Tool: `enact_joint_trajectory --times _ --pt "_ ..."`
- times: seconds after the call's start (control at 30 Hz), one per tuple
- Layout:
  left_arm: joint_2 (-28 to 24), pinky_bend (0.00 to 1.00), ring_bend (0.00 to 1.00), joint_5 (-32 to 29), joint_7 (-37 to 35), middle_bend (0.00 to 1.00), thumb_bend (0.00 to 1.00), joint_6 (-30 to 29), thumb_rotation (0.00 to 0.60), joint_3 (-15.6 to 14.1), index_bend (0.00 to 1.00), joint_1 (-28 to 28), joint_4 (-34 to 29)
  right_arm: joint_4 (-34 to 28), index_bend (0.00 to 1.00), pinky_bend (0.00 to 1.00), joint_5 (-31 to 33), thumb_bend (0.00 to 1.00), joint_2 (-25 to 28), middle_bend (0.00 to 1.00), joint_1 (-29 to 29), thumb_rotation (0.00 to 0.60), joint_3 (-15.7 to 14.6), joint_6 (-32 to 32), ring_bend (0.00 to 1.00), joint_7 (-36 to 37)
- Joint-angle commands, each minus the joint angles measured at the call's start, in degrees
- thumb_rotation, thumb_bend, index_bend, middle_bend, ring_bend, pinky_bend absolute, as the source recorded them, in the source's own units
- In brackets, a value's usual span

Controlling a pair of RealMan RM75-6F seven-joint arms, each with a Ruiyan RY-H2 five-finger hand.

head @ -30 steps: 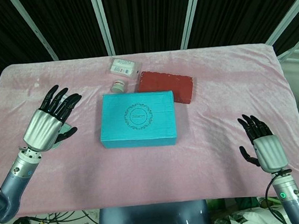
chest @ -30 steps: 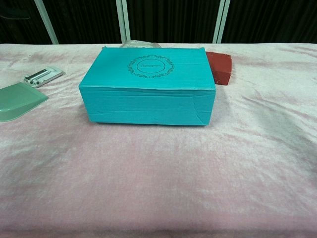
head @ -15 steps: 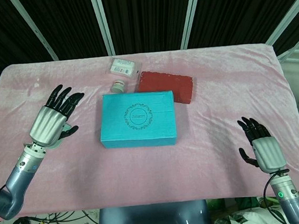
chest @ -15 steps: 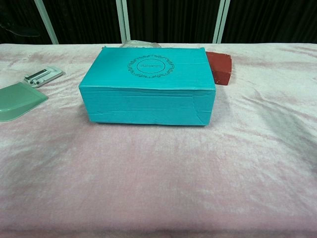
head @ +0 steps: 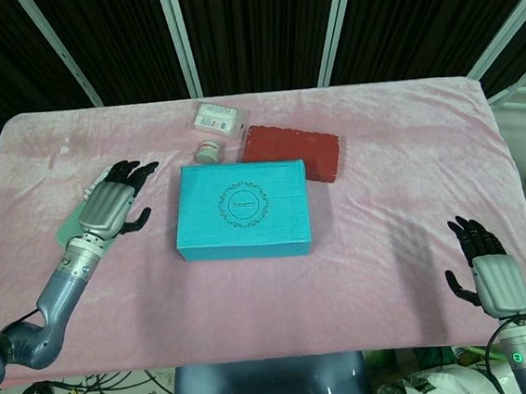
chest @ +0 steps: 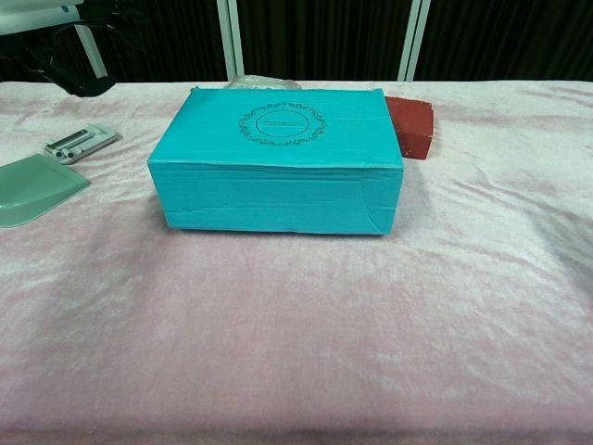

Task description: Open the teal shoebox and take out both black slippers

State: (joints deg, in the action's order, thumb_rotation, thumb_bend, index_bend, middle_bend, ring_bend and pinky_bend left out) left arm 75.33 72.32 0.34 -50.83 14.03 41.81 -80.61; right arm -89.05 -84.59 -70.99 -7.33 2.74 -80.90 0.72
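The teal shoebox [head: 242,208] lies in the middle of the pink cloth with its lid closed; in the chest view the shoebox [chest: 278,162] shows its front wall and printed lid. No slippers are visible. My left hand [head: 114,200] hovers just left of the box, fingers spread and pointing toward its far left corner, holding nothing. A dark part of that hand [chest: 82,69] shows at the top left of the chest view. My right hand [head: 494,272] is near the table's front right edge, fingers apart and empty, far from the box.
A dark red block [head: 292,152] lies behind the box on the right. A small white jar [head: 207,152] and a white packet [head: 216,118] sit behind its far left corner. A pale green dish [chest: 32,190] and a white device [chest: 82,142] lie on the left.
My left hand has dropped lower and moved right, toward the box's left side. My right hand has drawn back toward the front right edge. The box is unmoved.
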Motion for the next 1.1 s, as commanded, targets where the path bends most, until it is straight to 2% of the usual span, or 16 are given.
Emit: enact_joint_trajectory --times 0.03,0.27,0.43,0.67,0.9,1.1 --pt "0.4 0.11 0.06 -5.0 -2.5 0.16 0.59 4.9 0.600 2.6 0.00 3.0 0.0 0.4 0.01 0.14 0.3 0.36 0.3 0.04 0.7 0.600 -0.4 -0.2 0.00 1.0" --pt "2.7 0.11 0.08 -11.4 -2.8 0.18 0.62 12.2 0.600 4.4 0.00 7.9 4.3 0.9 0.01 0.14 0.4 0.38 0.6 0.04 1.5 0.600 -0.7 -0.8 0.00 2.8" --pt "7.0 0.11 0.08 -18.1 -2.9 0.18 0.62 18.3 0.600 5.4 0.00 12.6 10.5 0.9 0.01 0.14 0.3 0.38 0.9 0.04 2.0 0.600 -0.7 -1.3 0.00 3.5" --pt "13.4 0.12 0.08 -24.8 -4.8 0.17 0.62 22.7 0.600 6.1 0.00 16.5 18.4 0.8 0.01 0.14 0.4 0.39 1.5 0.04 2.6 0.600 -1.0 -1.4 0.00 3.5" --pt "16.0 0.14 0.14 -24.4 -9.6 0.20 0.62 25.7 0.600 7.6 0.00 17.4 21.5 0.7 0.01 0.14 0.7 0.39 2.0 0.04 3.6 0.600 -1.5 -1.6 0.00 4.0" --pt "14.3 0.17 0.22 -20.1 -13.0 0.26 0.63 24.9 0.600 8.0 0.00 15.2 18.3 1.3 0.00 0.14 0.3 0.39 1.7 0.04 3.7 0.600 -1.6 -1.4 0.00 4.7"
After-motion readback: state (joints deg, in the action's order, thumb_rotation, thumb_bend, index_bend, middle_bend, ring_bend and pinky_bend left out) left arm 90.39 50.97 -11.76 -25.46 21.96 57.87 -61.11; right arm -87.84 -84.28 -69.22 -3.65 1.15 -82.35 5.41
